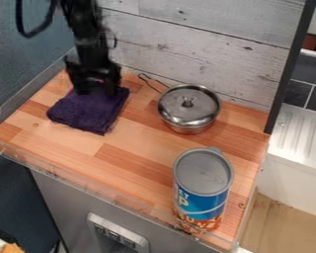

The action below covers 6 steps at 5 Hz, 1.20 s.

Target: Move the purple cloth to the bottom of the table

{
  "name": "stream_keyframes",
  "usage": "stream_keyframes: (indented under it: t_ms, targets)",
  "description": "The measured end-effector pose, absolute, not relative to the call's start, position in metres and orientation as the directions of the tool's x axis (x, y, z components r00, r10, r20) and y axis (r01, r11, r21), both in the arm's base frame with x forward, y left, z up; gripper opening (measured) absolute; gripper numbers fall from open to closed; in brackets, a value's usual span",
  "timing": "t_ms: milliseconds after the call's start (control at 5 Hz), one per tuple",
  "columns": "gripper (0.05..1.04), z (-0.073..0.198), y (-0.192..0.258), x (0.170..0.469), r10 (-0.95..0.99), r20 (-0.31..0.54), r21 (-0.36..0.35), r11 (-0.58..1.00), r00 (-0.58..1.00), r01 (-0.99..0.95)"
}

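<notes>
From where I'm standing, the purple cloth (88, 112) lies folded on the wooden worktop (131, 158), over in the upper left of the frame. The black arm (88, 37) comes down from the top edge, and its gripper (96, 90) hangs right at the cloth's upper end. Its fingers look wide to me, one to each side with purple showing between them; whether a fold is caught there I can't make out.

I'd say this is the grasping step: the gripper is in place over the cloth, and the carrying has yet to be done. The next move, as I judge it, is to bring the fingers together on a good pinch of fabric, more than the top layer, or the fold may open out and trail. Then a small lift, and across to the front edge of the worktop, low in the frame, where the clear edging (55, 173) runs.

The lidded metal pot (189, 109) sits right of the cloth, its handle pointing back to the upper left, so a path straight down the frame would suit better than a swing to the right. The tall can (201, 197) takes up the lower right, near that same front edge, and I'd set the cloth down well to its left, keeping any loose corner from hanging over the edging
</notes>
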State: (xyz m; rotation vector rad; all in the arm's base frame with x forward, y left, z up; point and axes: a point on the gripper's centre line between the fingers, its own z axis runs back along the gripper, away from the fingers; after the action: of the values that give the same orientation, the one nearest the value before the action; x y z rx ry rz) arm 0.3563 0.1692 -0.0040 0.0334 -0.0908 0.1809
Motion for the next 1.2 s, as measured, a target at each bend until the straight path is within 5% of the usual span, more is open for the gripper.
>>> stream_keyframes:
  t_ms: [400, 800, 1200]
  targets:
    - [1.001, -0.011, 0.162, 0.334, 0.120, 0.045, 0.034, 0.992, 0.992, -0.121]
    - [0.999, -0.003, 0.135, 0.259, 0.089, -0.018, 0.014, 0.996, 0.996, -0.089]
    - [0.999, 0.000, 0.128, 0.253, 0.068, 0.015, 0.008, 0.998, 0.998, -0.068]
